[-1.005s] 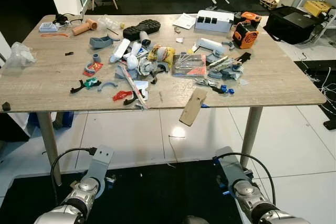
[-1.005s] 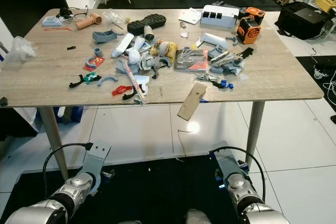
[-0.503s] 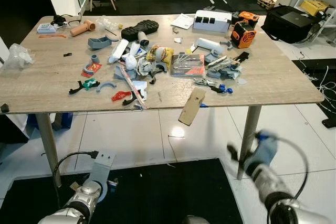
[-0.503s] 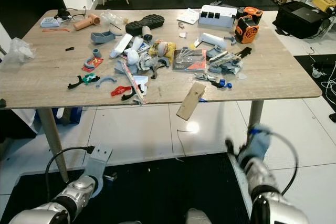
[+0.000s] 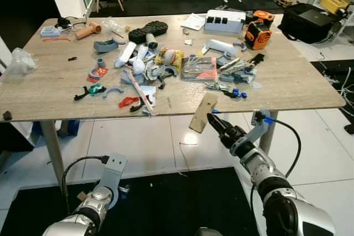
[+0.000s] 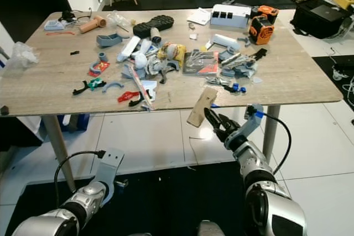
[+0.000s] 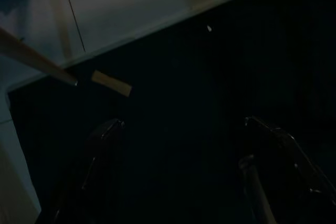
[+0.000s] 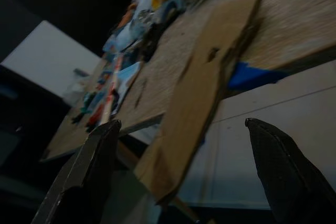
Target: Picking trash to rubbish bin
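Cardboard strip [image 5: 203, 112]: brown, flat, hanging tilted over the near edge of the table [image 5: 310, 89], upper end on the tabletop, lower end in the air; centre of the frame, slightly right. In the right wrist view it lies between the two black fingers [image 8: 89, 177], not touched by either.

Right gripper [image 5: 217, 126]: raised from the lower right, tips beside the strip's lower half; jaws spread wide, holding nothing.

Left gripper [image 7: 178, 171]: low at the lower left of the frame, over the dark mat [image 5: 166, 203]; jaws apart, holding nothing. The left wrist view is very dark; pale floor tiles and a small tan scrap [image 7: 111, 83] can be made out.

Table, wood-grain top, grey legs, standing on white floor tiles [image 5: 138, 142]. Clutter across the middle of the top:
- black shoe sole [image 5: 149, 29], upper centre
- white box [image 5: 224, 22], upper right of centre
- orange tool [image 5: 258, 33], just right of the box
- yellow wrapper [image 5: 170, 57], centre
- clear packet with red print [image 5: 199, 68], right of the wrapper
- red plastic bits [image 5: 128, 101], near the front edge, left of centre
- blue bits [image 5: 237, 93], near the front edge, right of the strip
- clear bag [image 5: 20, 59], far left edge

Black case [image 5: 307, 21]: beyond the table, upper right of the frame.
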Controlling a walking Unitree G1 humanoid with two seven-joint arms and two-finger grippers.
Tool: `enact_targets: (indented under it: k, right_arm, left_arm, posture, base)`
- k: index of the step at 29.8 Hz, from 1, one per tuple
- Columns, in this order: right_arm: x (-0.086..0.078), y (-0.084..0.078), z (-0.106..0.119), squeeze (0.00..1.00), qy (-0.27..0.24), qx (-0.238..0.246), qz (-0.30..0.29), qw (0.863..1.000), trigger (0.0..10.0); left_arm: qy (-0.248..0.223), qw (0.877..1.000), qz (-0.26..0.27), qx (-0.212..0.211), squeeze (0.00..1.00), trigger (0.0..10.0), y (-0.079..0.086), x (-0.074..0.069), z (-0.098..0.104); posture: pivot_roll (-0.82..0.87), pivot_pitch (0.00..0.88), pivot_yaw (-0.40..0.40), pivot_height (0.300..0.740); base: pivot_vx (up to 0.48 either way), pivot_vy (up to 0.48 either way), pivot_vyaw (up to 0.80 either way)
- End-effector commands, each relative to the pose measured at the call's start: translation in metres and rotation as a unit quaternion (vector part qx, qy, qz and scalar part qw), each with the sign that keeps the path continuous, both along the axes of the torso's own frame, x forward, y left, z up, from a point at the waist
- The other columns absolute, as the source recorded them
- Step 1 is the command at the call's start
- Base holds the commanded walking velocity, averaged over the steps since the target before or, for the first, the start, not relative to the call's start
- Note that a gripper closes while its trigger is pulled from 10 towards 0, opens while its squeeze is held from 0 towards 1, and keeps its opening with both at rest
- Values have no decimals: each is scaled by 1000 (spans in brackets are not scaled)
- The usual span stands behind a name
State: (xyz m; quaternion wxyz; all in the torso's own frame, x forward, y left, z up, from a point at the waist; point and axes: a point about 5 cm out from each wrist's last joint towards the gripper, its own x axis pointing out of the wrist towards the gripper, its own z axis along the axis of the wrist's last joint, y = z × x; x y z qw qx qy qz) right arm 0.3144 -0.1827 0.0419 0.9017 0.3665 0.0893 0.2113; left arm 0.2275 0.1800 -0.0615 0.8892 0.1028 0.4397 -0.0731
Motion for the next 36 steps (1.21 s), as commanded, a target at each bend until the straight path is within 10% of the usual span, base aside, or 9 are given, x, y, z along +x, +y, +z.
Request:
enact_targets:
  k: [1, 16, 17, 36]
  right_arm:
    - [-1, 1, 2, 0, -10, 9, 15, 1000, 10000]
    - [-8, 1, -8, 0, 13, 16, 19, 1000, 9294]
    - [-7, 2, -7, 0, 12, 21, 22, 999, 0]
    - [0, 13, 2, 0, -8, 44, 38, 998, 0]
  left_arm:
    - [2, 1000, -7, 8, 0, 10000, 2, -2, -1]
    - [10, 1000, -13, 7, 0, 10000, 4, -9, -5]
    - [10, 1000, -13, 7, 0, 10000, 4, -9, -5]
    - [17, 1000, -17, 11, 0, 10000, 9, -17, -9]
  posture:
    - [-30, 0, 26, 740]
    - [-12, 0, 38, 740]
    - [-8, 0, 38, 740]
    - [29, 0, 52, 740]
  base:
    - [0, 0, 0]
    - [0, 0, 0]
    - [0, 0, 0]
    - [0, 0, 0]
